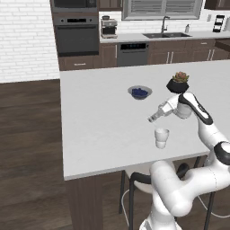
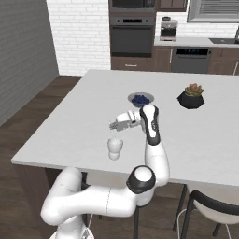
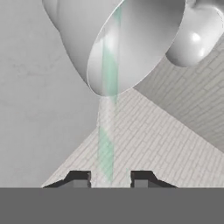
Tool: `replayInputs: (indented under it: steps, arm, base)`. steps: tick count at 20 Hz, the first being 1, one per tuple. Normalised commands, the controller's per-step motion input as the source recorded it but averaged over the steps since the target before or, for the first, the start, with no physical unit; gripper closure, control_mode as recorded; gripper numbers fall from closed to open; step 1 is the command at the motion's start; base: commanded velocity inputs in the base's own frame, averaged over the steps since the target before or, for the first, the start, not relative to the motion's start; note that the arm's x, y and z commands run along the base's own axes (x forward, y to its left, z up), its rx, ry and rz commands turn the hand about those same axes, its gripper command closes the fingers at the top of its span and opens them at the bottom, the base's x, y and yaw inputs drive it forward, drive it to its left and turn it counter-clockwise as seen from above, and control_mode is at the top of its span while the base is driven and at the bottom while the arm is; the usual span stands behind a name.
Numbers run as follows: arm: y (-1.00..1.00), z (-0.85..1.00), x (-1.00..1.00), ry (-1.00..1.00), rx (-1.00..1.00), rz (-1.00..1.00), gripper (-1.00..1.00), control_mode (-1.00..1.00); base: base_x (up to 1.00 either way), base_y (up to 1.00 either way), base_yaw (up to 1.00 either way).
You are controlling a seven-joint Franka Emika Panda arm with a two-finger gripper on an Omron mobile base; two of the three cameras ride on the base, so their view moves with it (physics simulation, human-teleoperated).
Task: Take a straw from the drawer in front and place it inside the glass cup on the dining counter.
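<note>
The glass cup stands upright on the white dining counter, near its front edge. My gripper hangs just above the cup, pointing sideways. In the hand view the cup's mouth lies ahead of the fingertips. The pale green straw runs from between them into the cup. The jaws of the gripper stand apart, with a small gap on each side of the straw, so it is open. The drawer is out of view.
A bowl with blue contents and a black plant pot sit farther back on the counter. A black-framed chair stands under the counter's front edge, beside my base.
</note>
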Motion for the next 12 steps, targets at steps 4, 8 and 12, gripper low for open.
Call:
replayInputs:
  steps: [4,8,12]
  arm:
    - [-0.15,0.00,-0.17,-0.21,0.07,0.06,-1.00,-1.00]
    - [-0.10,0.00,-0.13,-0.19,0.07,0.05,-1.00,-1.00]
    - [-0.08,0.00,-0.07,-0.20,0.08,0.03,-1.00,-1.00]
  base:
    - [0.00,0.00,0.00]
    - [0.00,0.00,0.00]
    - [0.00,0.00,0.00]
